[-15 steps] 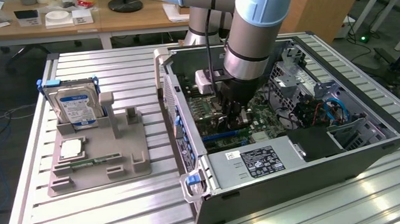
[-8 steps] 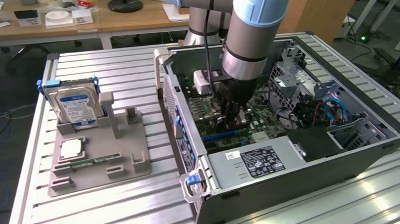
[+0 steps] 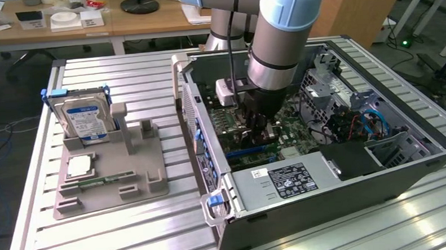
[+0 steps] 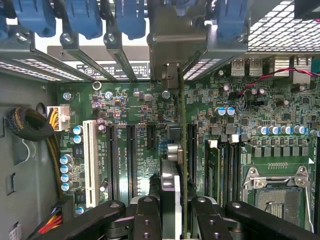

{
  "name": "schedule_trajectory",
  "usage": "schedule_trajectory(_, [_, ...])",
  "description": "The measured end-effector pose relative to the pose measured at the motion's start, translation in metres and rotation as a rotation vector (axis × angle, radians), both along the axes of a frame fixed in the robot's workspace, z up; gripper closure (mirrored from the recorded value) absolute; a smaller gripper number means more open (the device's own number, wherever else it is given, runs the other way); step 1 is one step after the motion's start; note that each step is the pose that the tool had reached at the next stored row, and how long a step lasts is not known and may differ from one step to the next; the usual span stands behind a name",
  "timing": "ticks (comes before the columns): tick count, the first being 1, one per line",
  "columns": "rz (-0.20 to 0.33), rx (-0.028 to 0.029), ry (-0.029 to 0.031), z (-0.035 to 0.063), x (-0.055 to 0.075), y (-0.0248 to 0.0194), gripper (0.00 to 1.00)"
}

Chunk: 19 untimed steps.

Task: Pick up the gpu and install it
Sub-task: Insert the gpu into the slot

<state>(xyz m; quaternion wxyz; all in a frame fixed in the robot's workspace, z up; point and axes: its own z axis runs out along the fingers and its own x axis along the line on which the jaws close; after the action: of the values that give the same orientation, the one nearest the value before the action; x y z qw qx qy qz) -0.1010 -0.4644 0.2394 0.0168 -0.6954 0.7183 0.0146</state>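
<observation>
My gripper (image 3: 258, 129) reaches down into the open computer case (image 3: 406, 173), just above the green motherboard (image 3: 295, 136). It is shut on the gpu (image 3: 254, 140), which hangs on edge below the fingers. In the wrist view the gpu (image 4: 182, 160) appears edge-on between the two black fingers (image 4: 146, 220), standing upright over the motherboard (image 4: 235, 125). Its silver end bracket (image 4: 175, 45) points toward the case's rear slot openings. The card's lower edge lies along a black expansion slot (image 4: 192, 150); whether it is seated cannot be told.
Blue retaining clips (image 4: 82, 17) line the rear slot openings. A white slot (image 4: 90, 162) and other black slots (image 4: 131, 160) lie beside the card, and the CPU socket (image 4: 277, 195) is further off. Outside the case, a grey fixture (image 3: 112, 183) holds a hard drive (image 3: 87, 121) and a memory stick (image 3: 105, 179).
</observation>
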Motion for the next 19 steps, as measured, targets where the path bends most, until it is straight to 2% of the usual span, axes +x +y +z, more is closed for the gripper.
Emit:
schedule_trajectory(9, [0.000, 0.0000, 0.0000, 0.0000, 0.0000, 0.0000, 0.72])
schedule_trajectory(19, [0.000, 0.0000, -0.0001, -0.0052, 0.0000, 0.0000, 0.72])
